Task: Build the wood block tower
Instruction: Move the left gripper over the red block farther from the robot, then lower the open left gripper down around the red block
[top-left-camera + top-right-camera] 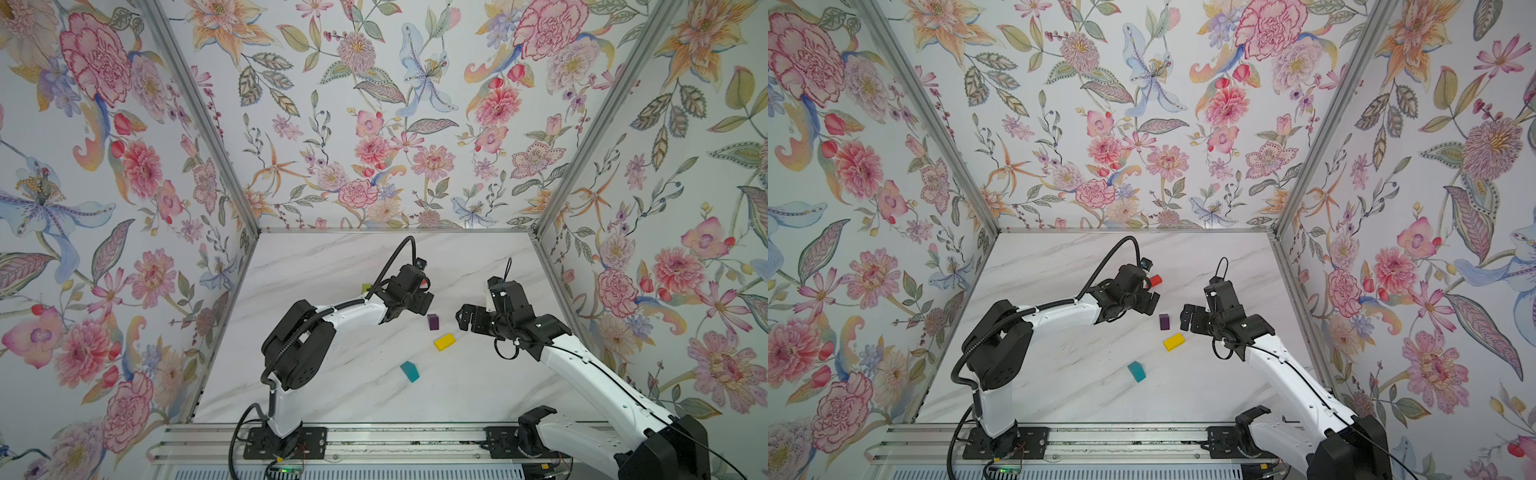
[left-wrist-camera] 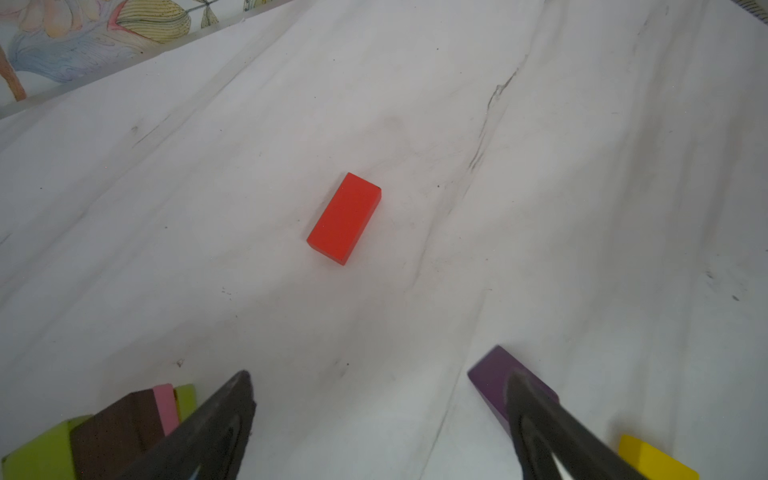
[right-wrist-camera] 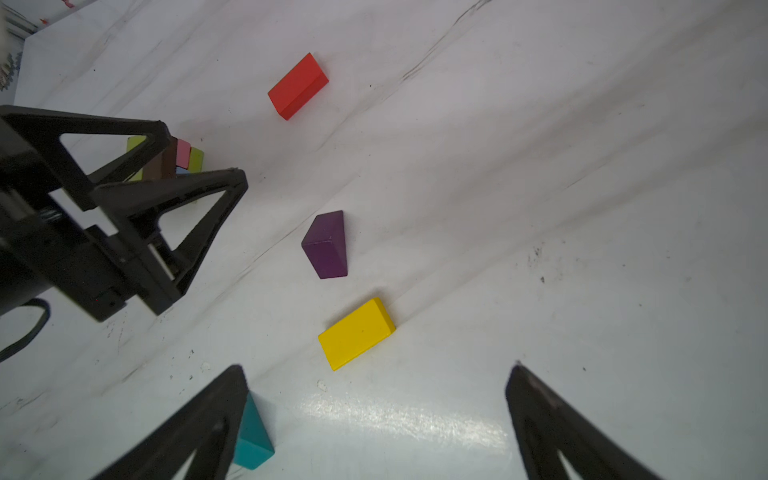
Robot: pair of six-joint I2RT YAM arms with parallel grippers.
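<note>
Hovering wide open and empty, left gripper (image 2: 378, 376) faces the red block (image 2: 344, 219) lying flat on the table (image 2: 540, 208), tower (image 2: 120, 424) standing close at its side, so a sideways swing could topple it; right gripper (image 3: 376, 368), likewise open and empty, hangs near the yellow block (image 3: 356, 332)

Glossy white shells on left arm (image 1: 349, 312) and right arm (image 1: 594, 374), bulky matte black joint housings (image 1: 299, 345), ribbed black cable hose (image 1: 382, 270), black triangular cut-out fingers (image 3: 532, 403), bolted black base plates (image 1: 286, 442), small green light (image 1: 284, 470)
</note>
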